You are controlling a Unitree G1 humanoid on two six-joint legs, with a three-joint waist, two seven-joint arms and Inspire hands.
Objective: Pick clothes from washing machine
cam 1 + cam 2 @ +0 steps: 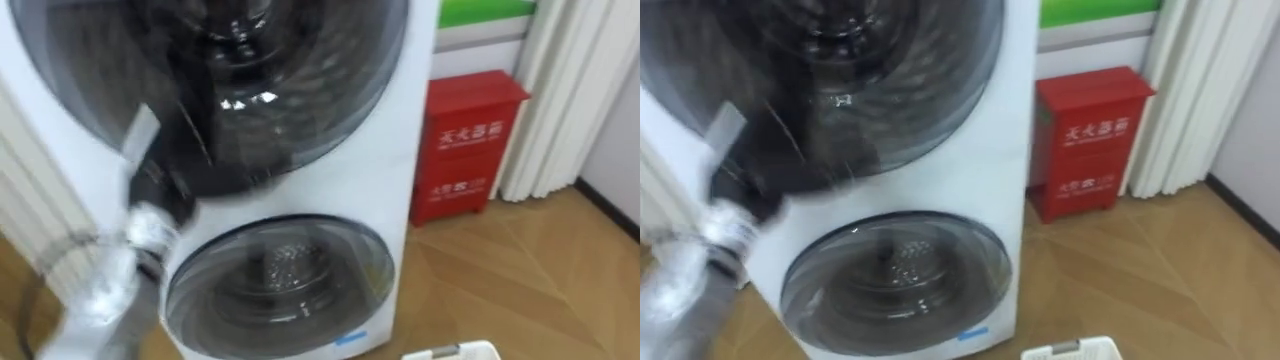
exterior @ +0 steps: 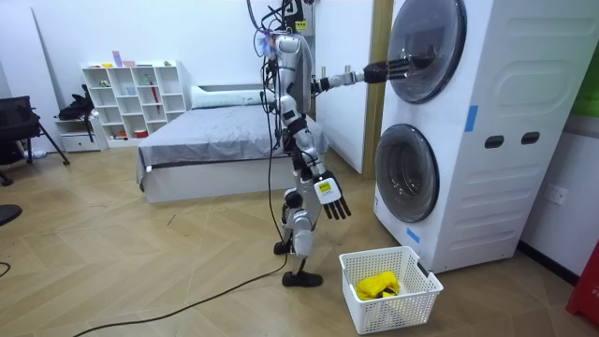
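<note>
A white stacked washing machine [image 2: 487, 140] stands in front of me. Its upper round door [image 1: 220, 60] and lower round door [image 1: 280, 285] are both closed, with dark glass. My left arm comes up from the lower left, and my left hand [image 1: 195, 150] lies against the upper door's glass with its fingers stretched out. In the room view this left hand [image 2: 404, 67] reaches level with the upper door. My right hand [image 2: 329, 198] hangs by my side with relaxed fingers and holds nothing. No clothes show through either door.
A white basket [image 2: 412, 298] holding a yellow cloth [image 2: 376, 284] sits on the wooden floor by my feet; its rim [image 1: 455, 351] shows at the bottom edge. A red cabinet [image 1: 470, 145] and white curtains [image 1: 560, 90] stand right of the machine. A bed [image 2: 206, 140] is behind me.
</note>
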